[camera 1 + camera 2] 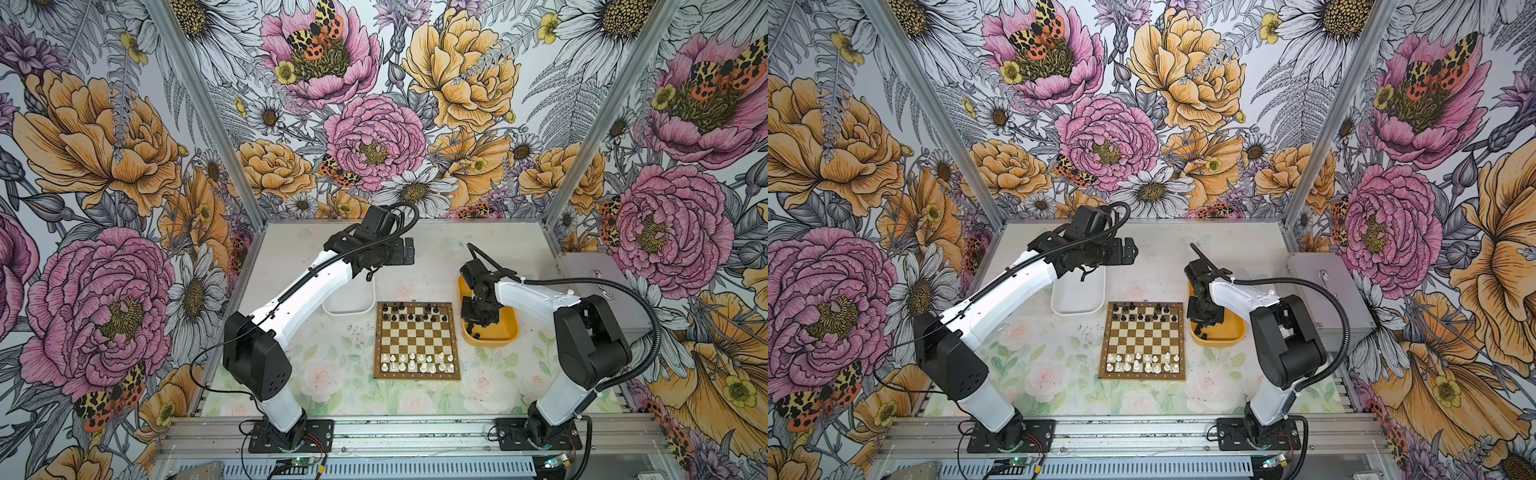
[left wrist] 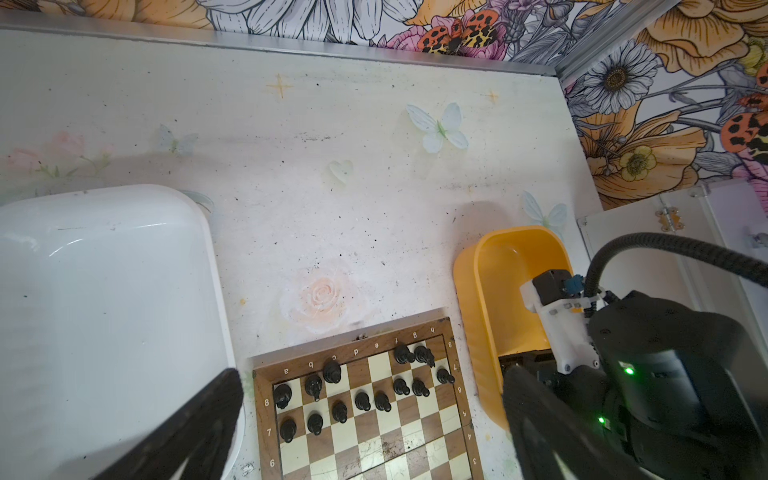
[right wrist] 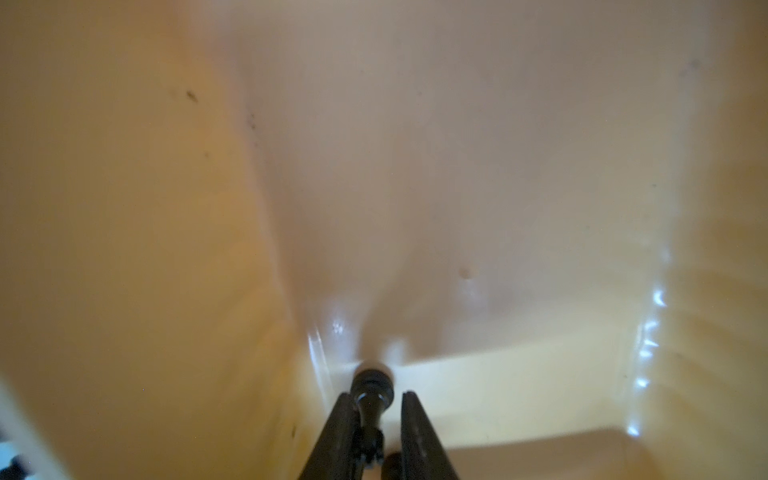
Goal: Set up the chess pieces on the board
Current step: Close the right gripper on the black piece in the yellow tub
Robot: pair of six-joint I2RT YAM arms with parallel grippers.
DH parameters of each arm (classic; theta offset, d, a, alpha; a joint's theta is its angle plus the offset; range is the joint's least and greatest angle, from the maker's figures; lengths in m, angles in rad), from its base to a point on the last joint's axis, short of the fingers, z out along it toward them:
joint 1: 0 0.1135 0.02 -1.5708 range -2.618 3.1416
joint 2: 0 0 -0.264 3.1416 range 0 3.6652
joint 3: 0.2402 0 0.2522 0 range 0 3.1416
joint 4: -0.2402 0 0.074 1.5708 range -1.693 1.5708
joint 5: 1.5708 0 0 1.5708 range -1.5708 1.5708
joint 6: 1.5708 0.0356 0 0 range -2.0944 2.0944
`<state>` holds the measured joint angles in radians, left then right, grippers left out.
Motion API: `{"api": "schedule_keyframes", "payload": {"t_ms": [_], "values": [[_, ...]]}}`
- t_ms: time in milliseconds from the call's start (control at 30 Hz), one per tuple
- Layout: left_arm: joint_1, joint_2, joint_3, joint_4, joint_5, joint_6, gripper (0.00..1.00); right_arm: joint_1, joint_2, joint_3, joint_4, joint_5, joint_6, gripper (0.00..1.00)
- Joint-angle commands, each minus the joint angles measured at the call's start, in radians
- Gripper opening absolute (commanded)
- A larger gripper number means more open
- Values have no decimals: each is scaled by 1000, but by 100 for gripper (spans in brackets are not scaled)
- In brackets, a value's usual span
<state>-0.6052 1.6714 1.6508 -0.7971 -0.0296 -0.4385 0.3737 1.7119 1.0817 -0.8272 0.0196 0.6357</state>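
The board lies mid-table, with black chess pieces on its two far rows and white ones on its two near rows. My left gripper hangs high over the far table, wide open and empty. My right gripper reaches down into the yellow tray. Its fingers stand narrowly apart around a black piece, which touches one finger and leaves a gap to the other.
A white tray sits left of the board's far edge, partly under the left arm. A few loose black pieces lie in the yellow tray's near corner. A grey metal box stands at the right wall.
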Motion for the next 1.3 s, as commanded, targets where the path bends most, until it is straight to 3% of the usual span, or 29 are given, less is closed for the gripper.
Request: {"api": "schedule_keyframes", "payload": {"t_ms": [0,633,1267], "values": [[10,-36,-4,-10,-21,2,99,-4,12,3,14,-9,0,22],[13,-39,-6,-11,-29,0,99,-12,-6,25,-2,-4,-7,6],[19,-49,-20,-10,-53,-3,99,-36,-29,236,-158,38,-96,6]]}}
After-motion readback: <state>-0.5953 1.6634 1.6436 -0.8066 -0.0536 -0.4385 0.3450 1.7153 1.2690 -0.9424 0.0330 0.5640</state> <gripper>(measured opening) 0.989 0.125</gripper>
